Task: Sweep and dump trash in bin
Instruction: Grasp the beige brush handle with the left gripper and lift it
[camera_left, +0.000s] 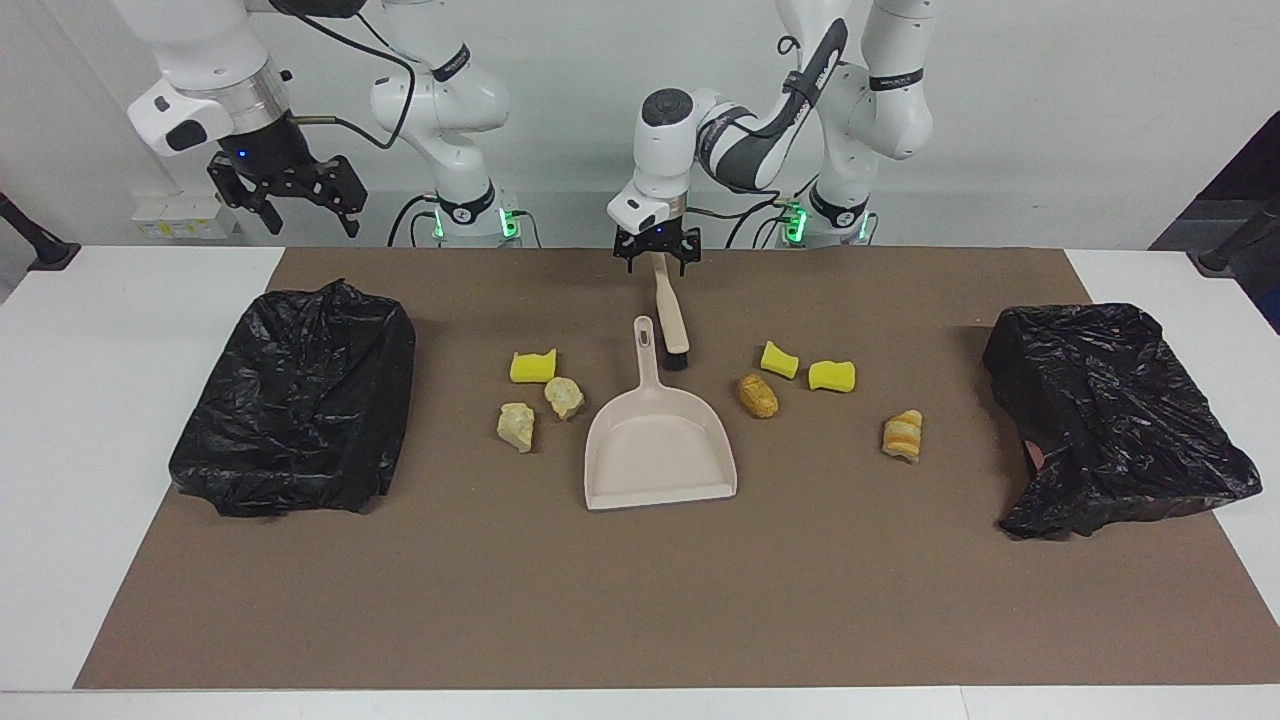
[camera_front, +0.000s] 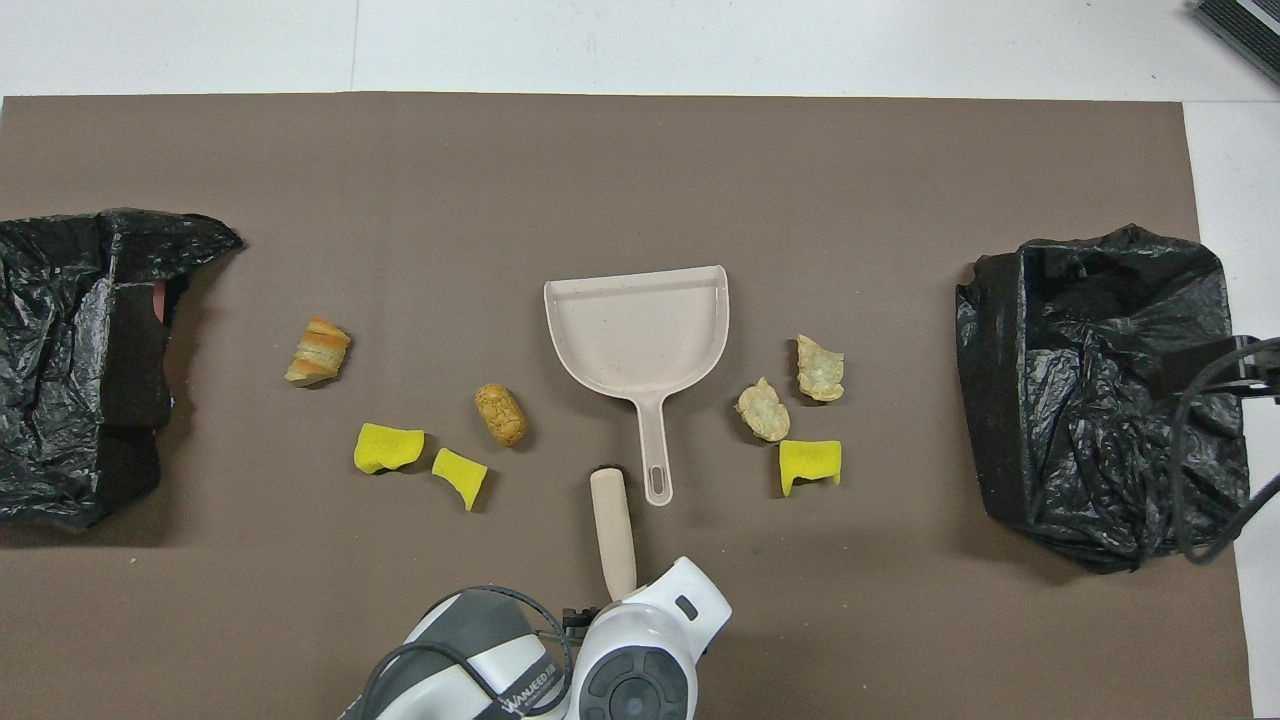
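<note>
Brown mat: left claw (camera_left: 655, 262) wide over beige black-bristled brush's (camera_left: 669, 312) stiff, light handle; grip there. Right claw (camera_left: 292, 203) waits, wide.

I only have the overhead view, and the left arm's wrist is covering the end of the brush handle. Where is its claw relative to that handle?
Observer: In the facing view the left claw is low at the end of the brush handle. It is open with a finger on either side, and I cannot tell whether it touches.
Operator: I can't see the right claw at all. Where is it?
Observer: The right claw hangs open, high in the air at the right arm's end of the table. It is waiting and holds nothing.
Operator: Which way do the bristles face?
Observer: The black bristles point down under the brush head, beside the dustpan handle.
</note>
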